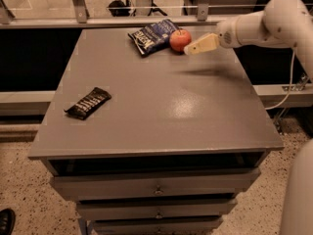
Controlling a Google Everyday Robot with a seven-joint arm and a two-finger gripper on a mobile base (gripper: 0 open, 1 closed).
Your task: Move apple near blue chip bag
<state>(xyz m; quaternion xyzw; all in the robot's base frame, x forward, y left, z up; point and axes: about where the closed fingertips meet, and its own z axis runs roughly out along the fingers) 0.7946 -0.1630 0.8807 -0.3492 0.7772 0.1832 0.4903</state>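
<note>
One hand [189, 50] hovers just beside the apple [180, 39], seemingly empty

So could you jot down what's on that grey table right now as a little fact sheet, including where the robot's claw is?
apple: resting on the table's far side, not lifted
blue chip bag: right beside the apple, on its left in the camera view
gripper: just right of the apple; contact cannot be told
snack bar wrapper: alone near the table's left edge
table: grey top, drawers beneath
task state: apple already sits next to the bag
</note>
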